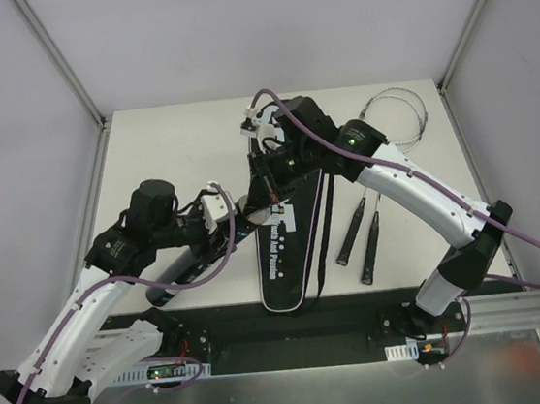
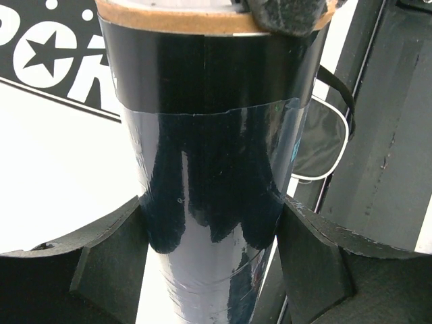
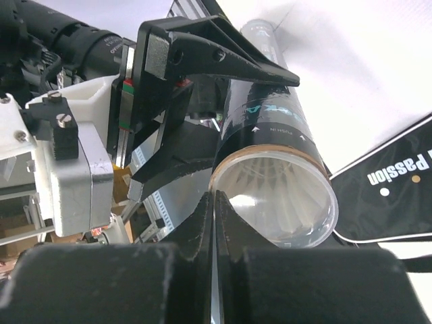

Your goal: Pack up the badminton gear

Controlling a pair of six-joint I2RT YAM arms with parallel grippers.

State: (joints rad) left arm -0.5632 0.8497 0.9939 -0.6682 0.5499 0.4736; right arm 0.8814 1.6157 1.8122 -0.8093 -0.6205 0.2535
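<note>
While left fingers (image 2: 108, 263) clamp the black tube (image 2: 209, 169) from both sides, right fingers (image 3: 192, 233) sit fully closed, empty, at its rim's 9 o'clock.

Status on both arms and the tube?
Left gripper clamped on black tube. Right gripper shut at tube mouth, shuttlecock inside. Rackets lie beside bag, unpacked. Nothing blocking.

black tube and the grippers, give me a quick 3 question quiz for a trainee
1. True or false: the left gripper clamps the black tube.
2. The right gripper is: A wide open, B shut at the tube's rim, C clamped around the tube.
3. Fill in: in the top view, the two rackets lie to the ___ of the bag.
Key: 1 true; 2 B; 3 right.
</note>
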